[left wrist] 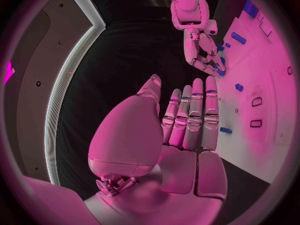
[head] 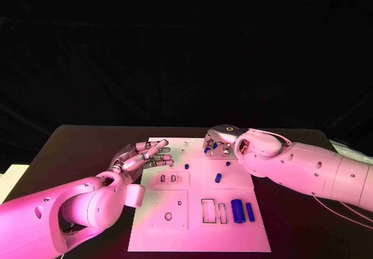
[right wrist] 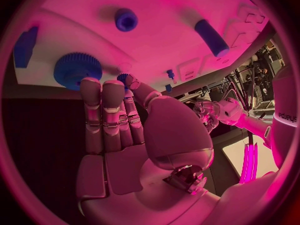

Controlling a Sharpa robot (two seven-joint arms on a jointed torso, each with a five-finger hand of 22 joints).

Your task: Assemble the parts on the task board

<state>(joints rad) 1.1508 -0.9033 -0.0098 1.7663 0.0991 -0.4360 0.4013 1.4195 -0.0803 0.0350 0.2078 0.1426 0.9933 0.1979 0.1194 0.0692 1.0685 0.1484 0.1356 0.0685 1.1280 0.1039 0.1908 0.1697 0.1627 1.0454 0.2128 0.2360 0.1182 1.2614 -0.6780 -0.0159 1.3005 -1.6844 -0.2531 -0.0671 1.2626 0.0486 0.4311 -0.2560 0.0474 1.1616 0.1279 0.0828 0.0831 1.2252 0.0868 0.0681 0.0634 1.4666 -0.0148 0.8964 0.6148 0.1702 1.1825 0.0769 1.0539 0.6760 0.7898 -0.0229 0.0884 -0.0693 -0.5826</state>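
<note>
At the far edge of the task board (head: 156,226), which lies in the middle of the black desk (head: 77,145), the right hand (head: 220,141) hangs over a small cluster of blue parts. Seen from the right wrist, its fingers (right wrist: 103,110) are stretched out together, their tips just beside a ribbed blue gear (right wrist: 76,70); a small blue knob (right wrist: 125,19) and a blue cylinder (right wrist: 210,37) lie further out across the board from the fingertips. A smaller blue gear sits between fingers and thumb, so this hand most likely holds it, though whether the tips already touch the larger ribbed gear I cannot tell.

The left hand (head: 144,156) hovers at the board's left edge, fingers straight and slightly spread, holding nothing. Two more blue pegs (head: 237,210) lie side by side near the board's right edge, closer to the robot, with their long axes running from near edge to far edge, beside a pair of empty rectangular slots (head: 208,210).

The coming move seems to turn on the smaller gear: it sits between the right thumb and fingers, so the right hand is plainly the one to move. It should carry the small gear to the left, leaving the large one on the board.
</note>
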